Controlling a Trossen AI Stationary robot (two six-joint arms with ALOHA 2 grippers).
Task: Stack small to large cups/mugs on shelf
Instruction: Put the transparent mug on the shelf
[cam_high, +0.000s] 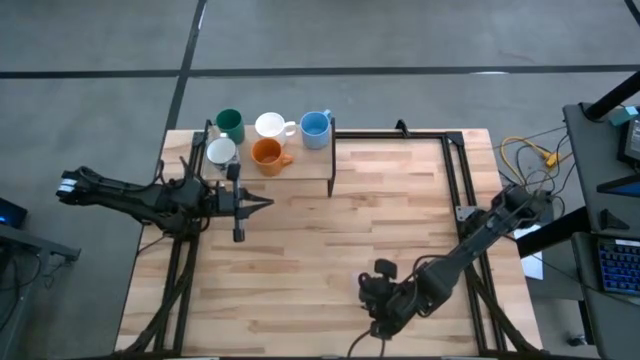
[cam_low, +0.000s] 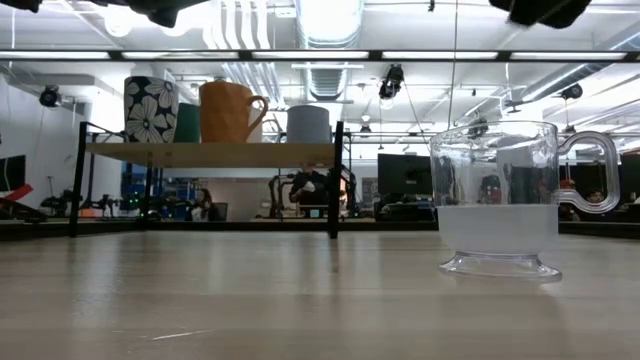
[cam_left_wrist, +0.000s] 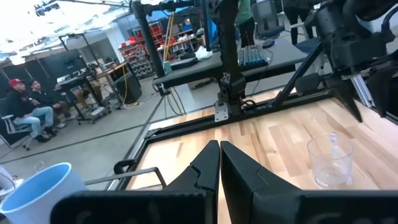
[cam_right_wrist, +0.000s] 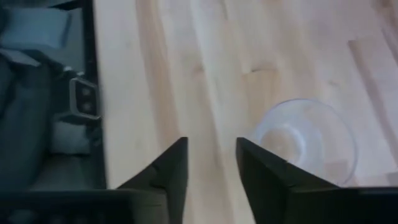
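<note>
The shelf (cam_high: 300, 168), upper left in the high view, carries five cups. The right gripper (cam_right_wrist: 211, 163), at the lower centre, stands parted just beside the clear cup (cam_right_wrist: 308, 142), not holding it. The left gripper (cam_high: 262, 204), at left, is clenched empty.

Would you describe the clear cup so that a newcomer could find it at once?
Start from the big wooden tabletop, away from the raised shelf where the coloured cups stand. The clear cup sits alone on the bare wood beside the right gripper. It alone is see-through, with a looped handle and flared foot.
</note>
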